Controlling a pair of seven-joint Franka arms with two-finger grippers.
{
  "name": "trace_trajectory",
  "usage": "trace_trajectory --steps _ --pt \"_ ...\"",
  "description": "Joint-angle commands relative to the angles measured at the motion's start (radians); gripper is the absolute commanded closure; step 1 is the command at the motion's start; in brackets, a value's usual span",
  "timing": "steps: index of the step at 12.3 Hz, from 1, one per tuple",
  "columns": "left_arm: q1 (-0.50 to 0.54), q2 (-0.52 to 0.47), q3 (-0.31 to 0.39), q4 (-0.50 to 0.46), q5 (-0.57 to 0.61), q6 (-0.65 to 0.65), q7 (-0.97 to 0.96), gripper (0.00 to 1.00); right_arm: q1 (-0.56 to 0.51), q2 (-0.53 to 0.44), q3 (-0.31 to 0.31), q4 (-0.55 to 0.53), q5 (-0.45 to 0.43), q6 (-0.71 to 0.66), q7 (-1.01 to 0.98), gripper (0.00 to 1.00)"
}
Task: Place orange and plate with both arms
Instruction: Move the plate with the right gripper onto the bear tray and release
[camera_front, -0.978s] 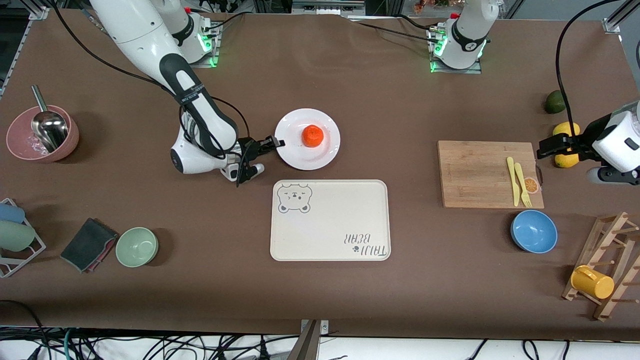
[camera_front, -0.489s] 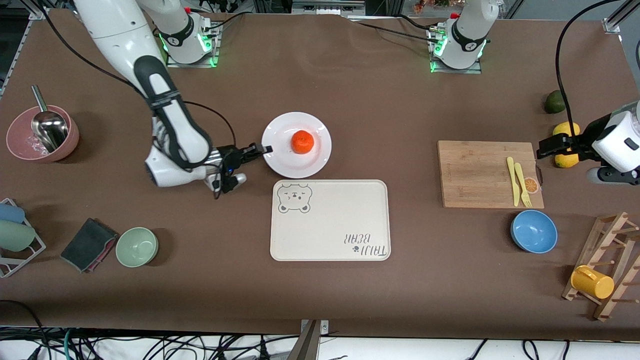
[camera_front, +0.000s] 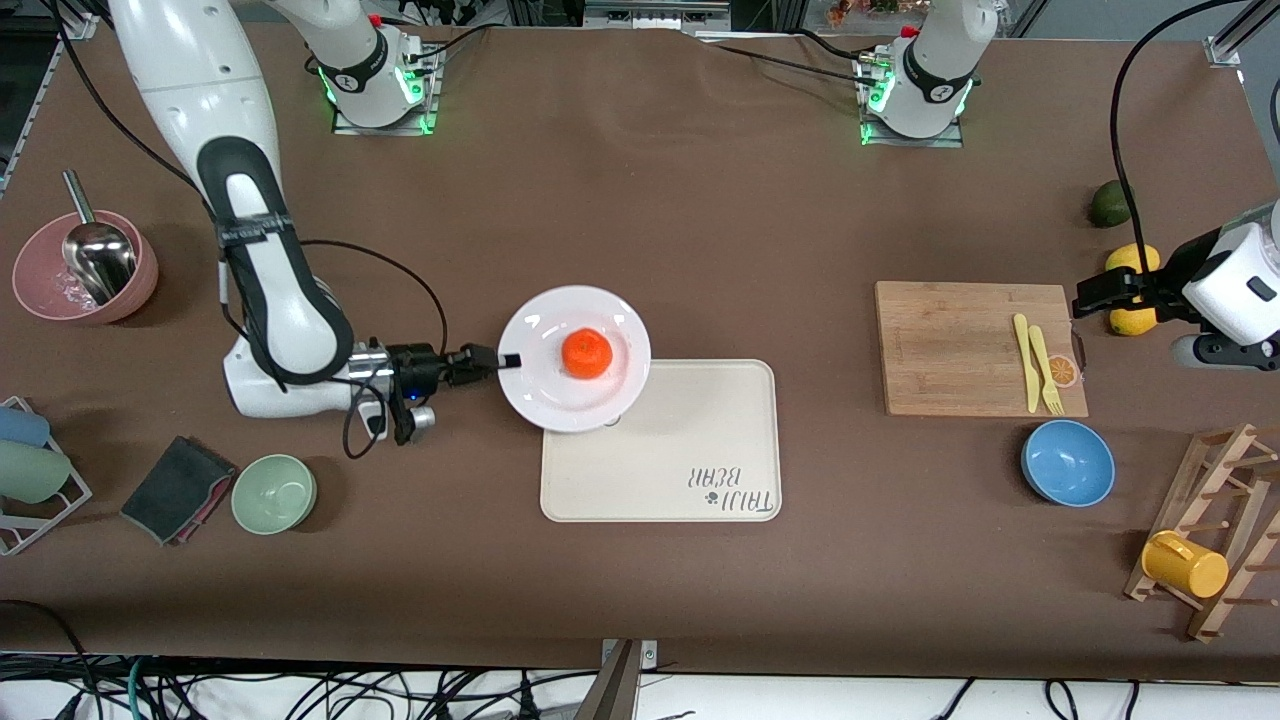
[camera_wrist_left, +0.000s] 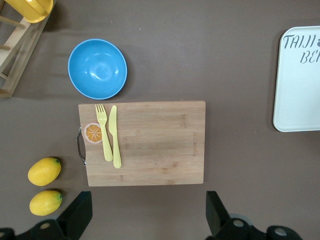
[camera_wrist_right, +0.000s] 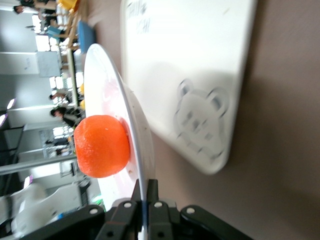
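The brown worktop (camera_front: 700, 200) is carrying everything, and the cream bear-print tray (camera_front: 690, 450) is lying near its middle, with the wooden cutting board (camera_front: 960, 345) toward the left arm's end. The right arm is reaching in from its base, its forearm lying low over the worktop, and the right pincer (camera_front: 503, 360) is pinching the rim of the plate (camera_front: 545, 385), its fingers pressed together on that thin edge. The right wrist view is showing the same grip: the plate (camera_wrist_right: 137, 130) is running edge-on out of the closed fingertips (camera_wrist_right: 150, 192), raised clear above the corner of the tray (camera_wrist_right: 200, 75) that bears the bear's face. From the front the plate is overlapping that corner of the tray, the one toward the right arm's end. The orange (camera_front: 586, 353) is sitting on the plate close to its middle, dimpled top up; in the right wrist view the orange (camera_wrist_right: 101, 146) is resting against the plate's face. The left arm is waiting at its own end of the worktop, the left pincer (camera_front: 1085, 297) hanging over the cutting board's edge beside the lemons (camera_front: 1130, 265), its fingers (camera_wrist_left: 80, 212) spread wide apart and holding nothing.
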Motion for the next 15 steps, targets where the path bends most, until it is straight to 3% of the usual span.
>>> trace_trajectory --steps 1,5,8,9,10,13,15 --pt "-0.004 -0.004 0.004 -0.003 -0.018 -0.003 -0.001 0.00 0.005 0.166 0.059 0.178 0.023 0.096 -0.001 1.00" --pt "-0.005 0.000 0.002 -0.005 -0.018 -0.004 -0.003 0.00 0.010 0.336 0.179 0.383 0.020 0.292 0.080 1.00" --pt "-0.007 0.001 0.001 -0.006 -0.018 -0.004 -0.001 0.00 0.010 0.349 0.179 0.403 0.018 0.294 0.085 1.00" --pt "-0.007 0.001 -0.001 -0.006 -0.018 -0.004 -0.001 0.00 0.004 0.346 0.178 0.400 0.014 0.291 0.080 0.35" --pt "-0.007 0.003 -0.002 -0.006 -0.018 -0.004 -0.001 0.00 0.002 0.326 0.175 0.397 0.002 0.286 0.077 0.00" --pt "-0.007 0.013 -0.002 -0.005 -0.018 -0.004 0.000 0.00 0.001 0.257 0.171 0.396 -0.177 0.260 0.127 0.00" --pt "-0.009 0.023 -0.006 -0.003 -0.018 -0.004 0.000 0.00 0.002 0.205 0.170 0.397 -0.422 0.237 0.257 0.00"
